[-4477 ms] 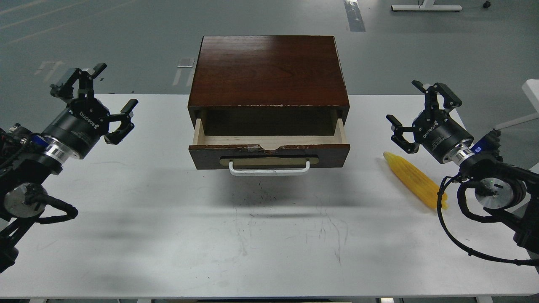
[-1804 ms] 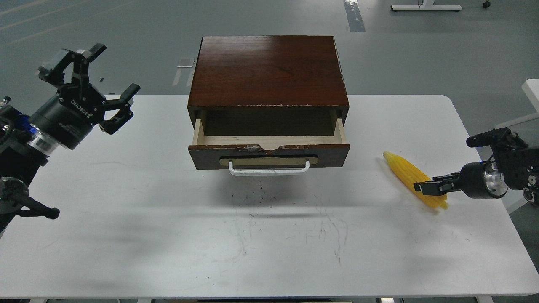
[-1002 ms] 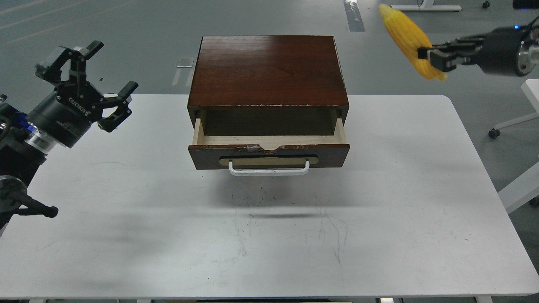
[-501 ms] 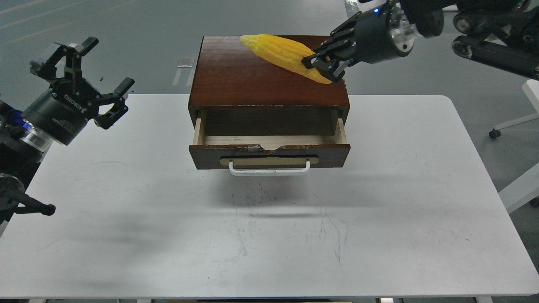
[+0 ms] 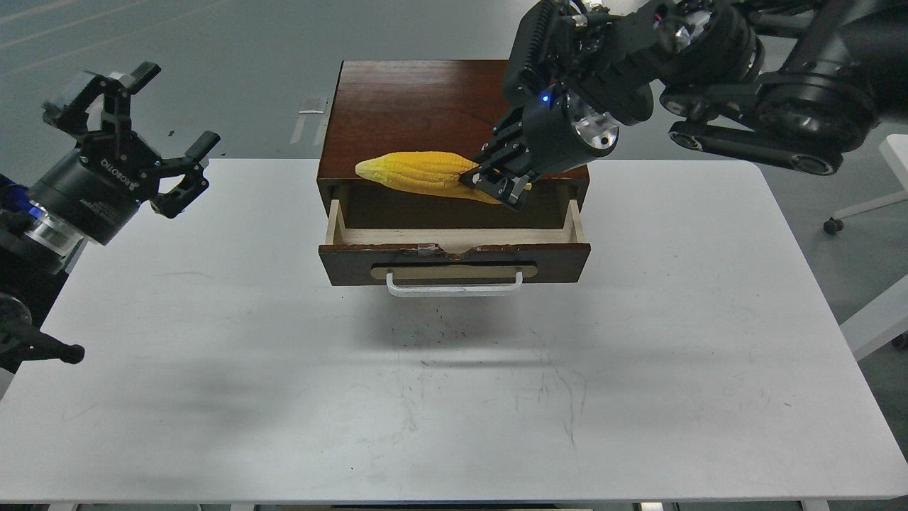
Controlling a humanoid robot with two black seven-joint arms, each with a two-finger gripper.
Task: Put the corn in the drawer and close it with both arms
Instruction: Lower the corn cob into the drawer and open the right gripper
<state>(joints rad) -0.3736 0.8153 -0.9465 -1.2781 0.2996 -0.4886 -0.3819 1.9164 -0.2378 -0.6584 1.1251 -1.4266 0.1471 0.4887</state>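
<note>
One corn (image 5: 418, 174) hangs lengthwise above the front edge of the cabinet (image 5: 425, 106), over the open mouth of the one drawer (image 5: 454, 257), tapered tip pointing left. The right gripper (image 5: 500, 183) has its fingers clamped on the cob's thick end. The drawer stands pulled out, its pale inside bare, one white handle (image 5: 454, 287) on its front. The cabinet sits on the white worktop (image 5: 638, 369). Of the two arms, the left gripper (image 5: 135, 138) hangs well apart at the left, fingers spread wide and holding nothing.
</note>
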